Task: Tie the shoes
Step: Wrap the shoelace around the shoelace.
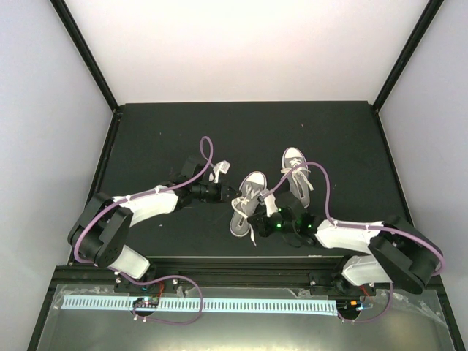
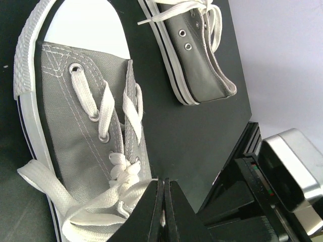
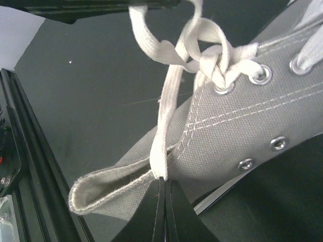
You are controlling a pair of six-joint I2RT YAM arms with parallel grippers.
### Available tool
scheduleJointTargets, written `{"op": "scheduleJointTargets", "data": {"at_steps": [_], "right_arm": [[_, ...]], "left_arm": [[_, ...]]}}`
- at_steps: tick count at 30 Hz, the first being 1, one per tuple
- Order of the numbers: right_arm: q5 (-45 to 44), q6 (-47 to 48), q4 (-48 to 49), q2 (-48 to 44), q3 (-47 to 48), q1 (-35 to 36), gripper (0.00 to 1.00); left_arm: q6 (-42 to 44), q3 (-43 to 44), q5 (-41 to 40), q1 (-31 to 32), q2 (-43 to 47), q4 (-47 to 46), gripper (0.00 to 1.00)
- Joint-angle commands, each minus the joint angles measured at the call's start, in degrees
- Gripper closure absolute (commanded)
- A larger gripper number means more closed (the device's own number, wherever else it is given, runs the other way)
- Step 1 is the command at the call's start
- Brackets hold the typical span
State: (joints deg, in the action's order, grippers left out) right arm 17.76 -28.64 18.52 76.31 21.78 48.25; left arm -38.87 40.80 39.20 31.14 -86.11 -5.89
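so far the nearer small grey canvas sneaker has one crossed knot and no bow. the left gripper and right gripper are each pinched tight on its white lace. the other sneaker looks tied.

Tbh no text, brand or nr I can read anywhere, not on the shoes or the tabletop.

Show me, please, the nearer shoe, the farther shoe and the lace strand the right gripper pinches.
Nearer shoe [image 1: 245, 208]: top external view, mid upper.
Farther shoe [image 1: 294, 156]: top external view, white toe cap.
Lace strand [image 3: 162, 136]: right wrist view, its taut middle.
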Motion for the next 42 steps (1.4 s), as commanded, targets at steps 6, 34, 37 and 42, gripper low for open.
{"op": "scheduleJointTargets", "data": {"at_steps": [6, 34, 37, 42], "right_arm": [[-10.3, 1.0, -10.3, -7.4, 4.1, 0.1, 0.98], [-2.2, 8.8, -16.3, 4.3, 15.9, -2.8, 0.98], [-2.3, 8.6, -16.4, 4.3, 15.8, -2.7, 0.98], [-2.5, 8.4, -16.7, 4.1, 15.6, -2.8, 0.98]], "left_arm": [[4.1, -1.9, 2.6, 0.0, 3.3, -3.7, 0.99], [11.9, -11.8, -2.5, 4.4, 10.7, 3.7, 0.61], [11.8, -11.3, -4.9, 4.0, 12.4, 7.2, 0.50], [11.0, -10.0, -7.0, 2.7, 12.4, 7.6, 0.42]]}}
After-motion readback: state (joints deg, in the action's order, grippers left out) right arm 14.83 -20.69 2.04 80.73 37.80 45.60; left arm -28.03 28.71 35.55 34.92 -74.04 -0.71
